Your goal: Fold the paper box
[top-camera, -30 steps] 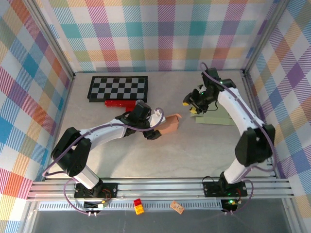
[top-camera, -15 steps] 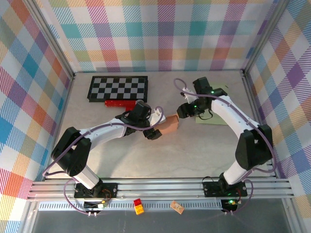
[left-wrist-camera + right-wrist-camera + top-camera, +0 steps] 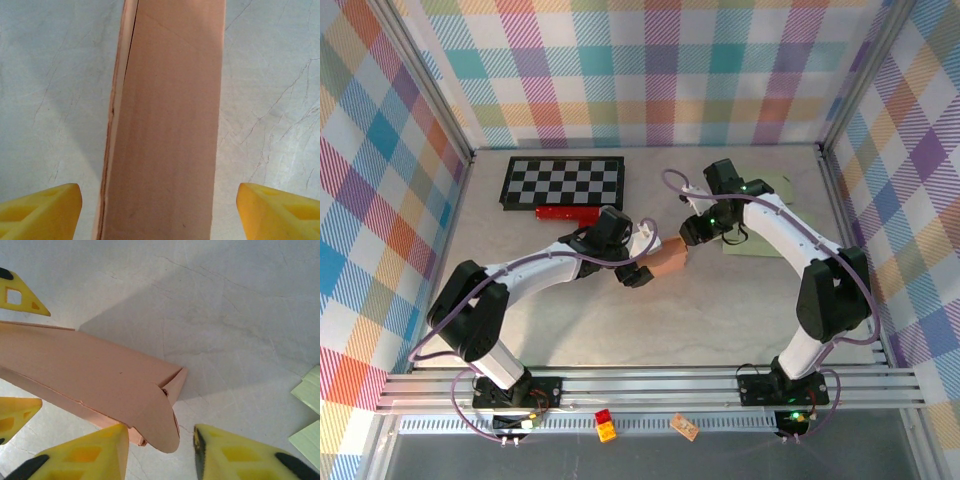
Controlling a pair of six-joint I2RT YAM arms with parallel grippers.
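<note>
The paper box (image 3: 668, 257) is a flat tan cardboard sleeve in the middle of the table, and it casts a shadow on the surface below. My left gripper (image 3: 653, 256) is open across its width. In the left wrist view the box (image 3: 165, 125) runs up the middle between my yellow fingertips (image 3: 40, 210). My right gripper (image 3: 688, 233) stands open at the box's far end. In the right wrist view its jaws (image 3: 160, 450) straddle the rounded end flap (image 3: 160, 425); one finger is above the box (image 3: 90, 370) and the other stands apart from the flap.
A checkerboard (image 3: 563, 182) with a red block (image 3: 567, 212) at its front edge lies at the back left. Pale green sheets (image 3: 760, 245) lie right of the box, with corners showing in the right wrist view (image 3: 307, 390). Metal frame posts bound the table.
My right arm has swung left, from over the green sheets to the box's far end, so its jaws now straddle the end flap. The left arm and the box have hardly moved.
</note>
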